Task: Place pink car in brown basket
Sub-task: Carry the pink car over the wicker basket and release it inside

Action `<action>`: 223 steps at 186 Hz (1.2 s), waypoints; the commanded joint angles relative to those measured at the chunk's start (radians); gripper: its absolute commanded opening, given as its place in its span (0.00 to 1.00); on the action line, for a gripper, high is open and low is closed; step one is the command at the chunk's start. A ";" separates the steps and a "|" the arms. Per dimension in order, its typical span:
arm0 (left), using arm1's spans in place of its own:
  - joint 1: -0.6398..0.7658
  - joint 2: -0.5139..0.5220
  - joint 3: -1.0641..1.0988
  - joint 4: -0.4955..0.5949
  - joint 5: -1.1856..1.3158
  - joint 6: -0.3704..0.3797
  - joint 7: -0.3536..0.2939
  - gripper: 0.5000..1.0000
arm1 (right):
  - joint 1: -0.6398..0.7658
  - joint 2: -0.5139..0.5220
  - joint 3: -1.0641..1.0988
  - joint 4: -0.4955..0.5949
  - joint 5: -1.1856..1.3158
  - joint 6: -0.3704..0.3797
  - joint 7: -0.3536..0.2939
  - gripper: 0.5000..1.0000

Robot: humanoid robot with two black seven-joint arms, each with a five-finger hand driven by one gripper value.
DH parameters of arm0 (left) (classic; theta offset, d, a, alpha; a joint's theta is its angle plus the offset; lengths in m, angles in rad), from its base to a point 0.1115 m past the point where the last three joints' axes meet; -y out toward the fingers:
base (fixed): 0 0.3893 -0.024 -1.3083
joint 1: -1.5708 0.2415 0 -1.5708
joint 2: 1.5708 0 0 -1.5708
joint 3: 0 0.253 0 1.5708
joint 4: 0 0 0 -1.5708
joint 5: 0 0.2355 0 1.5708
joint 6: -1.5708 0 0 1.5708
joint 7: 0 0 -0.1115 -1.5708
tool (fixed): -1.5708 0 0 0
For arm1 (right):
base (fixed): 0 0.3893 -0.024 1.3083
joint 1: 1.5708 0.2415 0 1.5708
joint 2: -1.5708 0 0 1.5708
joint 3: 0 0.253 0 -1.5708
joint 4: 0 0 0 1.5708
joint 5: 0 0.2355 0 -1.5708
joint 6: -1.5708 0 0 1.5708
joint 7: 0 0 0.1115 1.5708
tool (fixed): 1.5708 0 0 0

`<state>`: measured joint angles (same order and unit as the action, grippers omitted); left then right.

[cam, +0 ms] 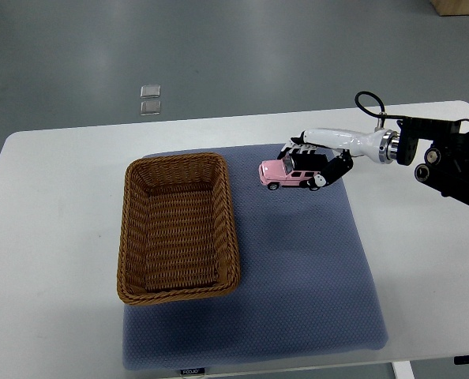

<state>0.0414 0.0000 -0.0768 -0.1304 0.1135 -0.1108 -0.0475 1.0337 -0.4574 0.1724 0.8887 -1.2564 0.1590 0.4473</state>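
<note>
Furthest left on the white table (53,205) sits the brown basket (178,227), a woven oblong resting on the left part of a blue mat (305,268). Its inside is empty, and its long axis runs away from the robot. No left arm shows anywhere in the view.

To the right of the basket, near its far right corner but clear of the rim, is the pink car (286,175). The right hand (315,164) has its dark fingers curled over the car's roof and rear end, with the nose pointing toward the basket; the car looks gripped rather than merely touched (whether its wheels are on the mat or just above it cannot be told from this steep angle). The black forearm runs back to the right edge of the picture.

The risk from here appears to lie in the grasp and the crossing. The fingers hold only the rear of the car, so it could pivot or slip out during the sideways carry. A low carry might also catch the nose on the basket's near wall, shoving the light basket across the mat or knocking the toy loose outside it.
</note>
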 commanded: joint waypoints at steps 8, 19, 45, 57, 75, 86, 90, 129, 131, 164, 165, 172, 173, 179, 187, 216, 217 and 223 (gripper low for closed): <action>0.000 0.000 0.000 0.000 0.000 -0.001 0.000 1.00 | 0.049 0.078 0.010 0.010 0.018 0.002 0.010 0.00; 0.000 0.000 0.000 0.000 0.000 0.000 0.000 1.00 | 0.063 0.118 0.010 0.009 0.020 0.002 0.008 0.00; 0.000 0.000 0.000 0.000 0.000 0.000 0.000 1.00 | 0.101 0.212 0.001 -0.007 0.020 0.002 -0.001 0.00; 0.000 0.000 0.000 0.000 0.000 -0.001 0.000 1.00 | 0.117 0.246 -0.005 -0.025 0.022 0.001 -0.002 0.00; 0.000 0.000 0.000 0.000 0.000 0.000 0.000 1.00 | 0.128 0.299 -0.008 -0.051 0.022 0.001 -0.006 0.00; 0.000 0.000 0.000 0.000 0.000 -0.001 0.000 1.00 | 0.135 0.332 -0.017 -0.063 0.020 -0.001 -0.004 0.00; 0.000 0.000 0.000 0.000 0.000 0.000 0.000 1.00 | 0.135 0.344 -0.025 -0.068 0.022 -0.001 -0.004 0.00; 0.000 0.000 0.000 0.000 0.000 0.000 0.000 1.00 | 0.134 0.450 -0.076 -0.160 0.018 -0.004 -0.004 0.03; 0.000 0.000 0.000 0.000 0.000 0.000 0.000 1.00 | 0.134 0.450 -0.076 -0.160 0.018 -0.004 -0.004 0.03; 0.000 0.000 0.000 0.000 0.000 0.000 0.000 1.00 | 0.121 0.457 -0.073 -0.185 0.020 -0.006 -0.006 0.37; 0.000 0.000 0.000 0.000 0.000 0.000 0.000 1.00 | 0.120 0.457 -0.073 -0.185 0.020 -0.006 -0.006 0.45; 0.000 0.000 0.000 0.000 0.000 0.000 0.000 1.00 | 0.120 0.457 -0.073 -0.185 0.020 -0.006 -0.006 0.68; 0.000 0.000 0.000 0.000 0.000 0.000 0.000 1.00 | 0.118 0.457 -0.073 -0.185 0.022 -0.007 -0.006 0.73; 0.000 0.000 -0.001 0.000 0.000 0.000 0.000 1.00 | 0.117 0.457 -0.073 -0.186 0.025 -0.007 -0.006 0.79; 0.000 0.000 0.000 0.000 0.000 0.000 0.000 1.00 | 0.115 0.457 -0.073 -0.188 0.034 -0.007 -0.006 0.80; 0.000 0.000 0.000 0.000 0.000 0.000 0.000 1.00 | 0.101 0.457 -0.067 -0.212 0.095 -0.056 -0.006 0.81; 0.000 0.000 0.000 0.000 0.000 0.000 0.000 1.00 | 0.101 0.457 -0.067 -0.212 0.095 -0.056 -0.006 0.81; 0.000 0.000 0.000 0.000 0.000 0.000 0.000 1.00 | 0.100 0.457 -0.060 -0.218 0.127 -0.062 -0.006 0.81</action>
<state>0.0414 0.0000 -0.0768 -0.1304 0.1135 -0.1108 -0.0475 1.1391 0.0001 0.1014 0.6865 -1.1915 0.1232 0.4418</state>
